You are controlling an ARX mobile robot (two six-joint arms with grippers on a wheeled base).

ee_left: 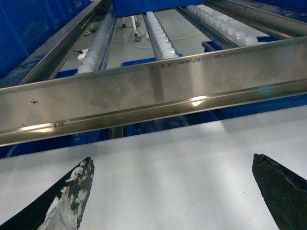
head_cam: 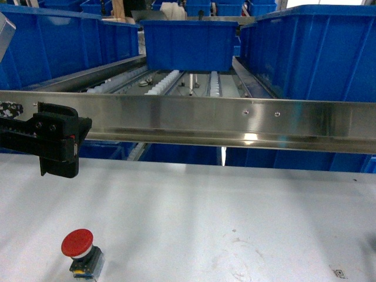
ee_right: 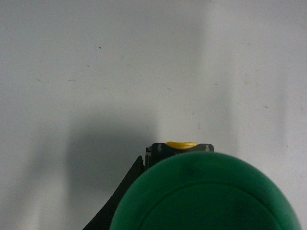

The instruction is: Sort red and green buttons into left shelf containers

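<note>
One red button (head_cam: 78,249) stands on the white table (head_cam: 235,211); the left gripper (ee_left: 172,191) hovers with fingers spread wide, nothing between them. The right gripper is partly open and closing; a green button (ee_right: 206,191) fills its wrist view.

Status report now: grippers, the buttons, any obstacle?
Left gripper open, empty, over table. Right gripper partly open, closing; green button fills its view. Red button upright on table. Steel rail fronts the bins.

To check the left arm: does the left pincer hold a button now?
No, the left pincer is open and empty, with only bare white table between its fingers, and the red button sits on the table.
</note>
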